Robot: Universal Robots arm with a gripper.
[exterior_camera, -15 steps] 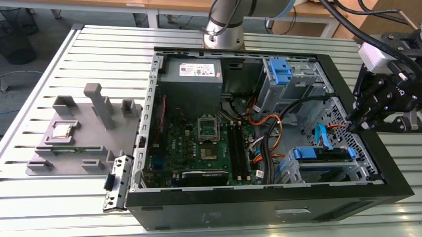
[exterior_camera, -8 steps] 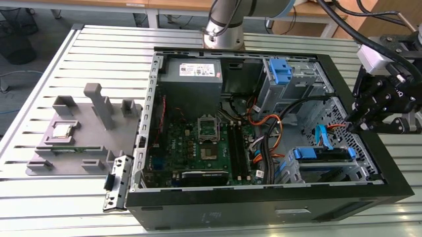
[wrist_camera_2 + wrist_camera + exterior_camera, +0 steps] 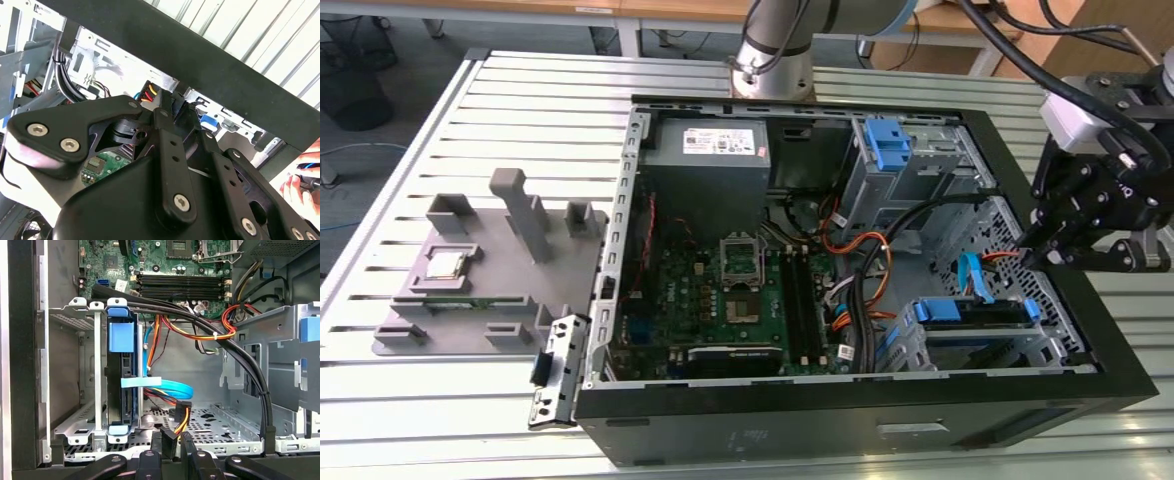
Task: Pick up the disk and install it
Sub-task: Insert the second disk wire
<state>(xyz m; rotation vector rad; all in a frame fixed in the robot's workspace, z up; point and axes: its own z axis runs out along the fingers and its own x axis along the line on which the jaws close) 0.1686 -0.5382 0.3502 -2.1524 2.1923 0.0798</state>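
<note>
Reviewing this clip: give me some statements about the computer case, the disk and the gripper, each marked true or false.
1. The disk stands in the drive cage inside the computer case. True.
2. The gripper hangs over the grey holder outside the case. False: it is at the case's edge on the exterior view's right, near the drive cage.
3. A small square chip lies on the grey holder. True.
4. The case's side cover is closed. False: the case is open and the circuit board shows.
</note>
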